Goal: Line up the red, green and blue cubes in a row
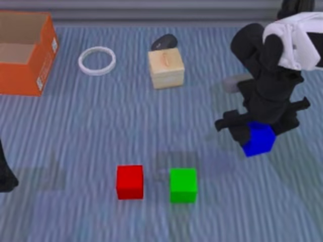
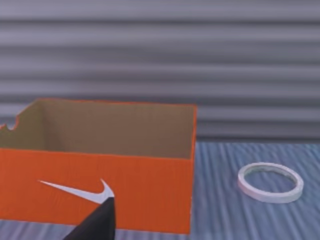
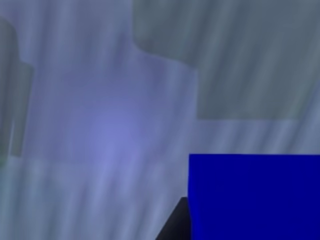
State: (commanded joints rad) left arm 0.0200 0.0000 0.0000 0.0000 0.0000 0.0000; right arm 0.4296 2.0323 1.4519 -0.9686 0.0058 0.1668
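Cubes of red (image 1: 129, 182) and green (image 1: 183, 185) already sit side by side, a little apart, on the table (image 1: 75, 136) in the lower middle of the top view, forming the start of a row. The blue cube (image 1: 260, 139) is not yet in line: it is pinched in the right end effector (image 1: 255, 132), at the right of the frame, above and to the right of the green cube, seemingly lifted off the surface. What appears left is to carry it down beside the green cube and set it level with the other two.

At the lower left edge of the top view, the left arm sits parked; whether the left end effector (image 2: 95, 222) is spread or pressed together cannot be told.

Only the top view shows all three cubes, plus a tan wooden block (image 1: 166, 68). From the right wrist, the blue cube's face shows close up over bare table. An orange shoebox (image 2: 100, 165) and a white tape ring (image 2: 270, 181) fill the left wrist view.
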